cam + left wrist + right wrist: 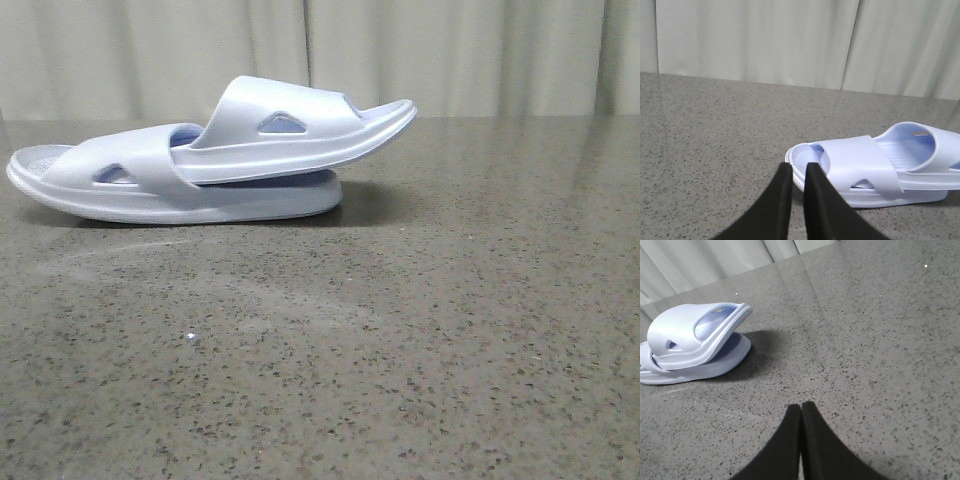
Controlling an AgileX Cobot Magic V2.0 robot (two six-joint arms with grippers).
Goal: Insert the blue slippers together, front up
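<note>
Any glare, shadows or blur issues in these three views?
Front view: soft glare streak on the table, short shadow right of the slippers. Left wrist view: even light, fingers slightly soft. Right wrist view: dark shadow beside the slippers, fingers blurred.

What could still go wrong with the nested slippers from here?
1. The upper slipper is tucked under the lower slipper's strap, with its free end raised and overhanging; it may slide back out.
2. The left gripper, fingers nearly together, sits close to the lower slipper's end; any forward motion could nudge the pair apart.
</note>
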